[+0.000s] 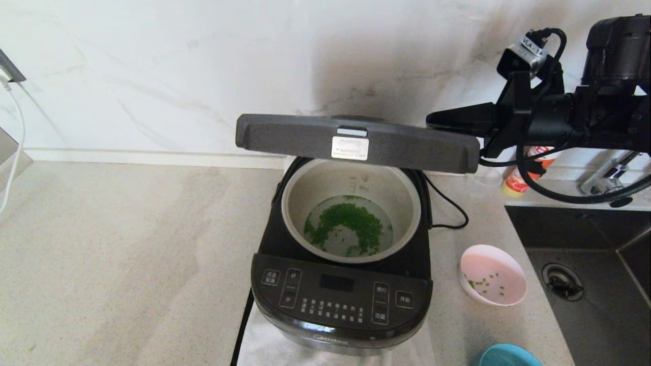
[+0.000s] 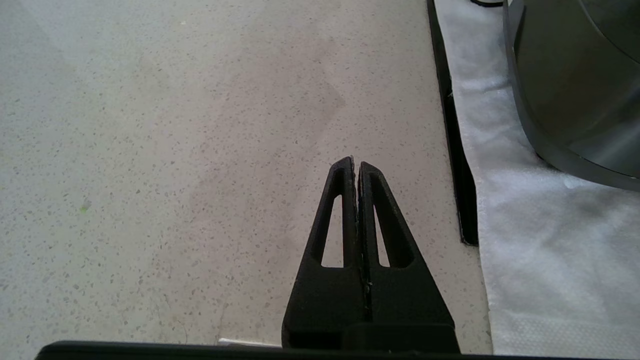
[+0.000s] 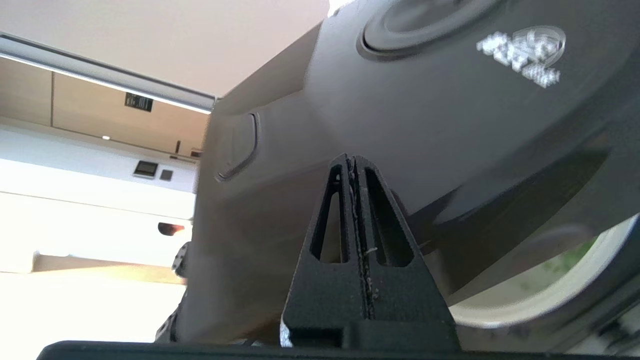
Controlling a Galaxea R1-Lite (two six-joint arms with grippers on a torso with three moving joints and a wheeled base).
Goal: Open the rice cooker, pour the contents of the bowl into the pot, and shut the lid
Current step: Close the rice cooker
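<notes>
Your right gripper is clenched with nothing between its fingers, and its tip lies against the glossy top of the lid near that lid's right end (in the right wrist view the tip sits on the dark surface between the oval release button and the round steam vent). You can see white printing on the lid top beside the vent, too blurred to read. From the head view the lid stands partly lowered, its front edge level above the pot, with a small silver label whose red print you cannot make out. The pot sits in the rice cooker, holding green bits in water; faint level marks show on its far inner wall. A pale maker's name on the cooker's front lip is hard to read, and the panel buttons carry small characters.

To the right you have the pink bowl with a few green bits, close to the sink edge. The countertop to the left lies open.

Your left gripper hangs clenched and empty over that counter, beside the white mat under the cooker.
</notes>
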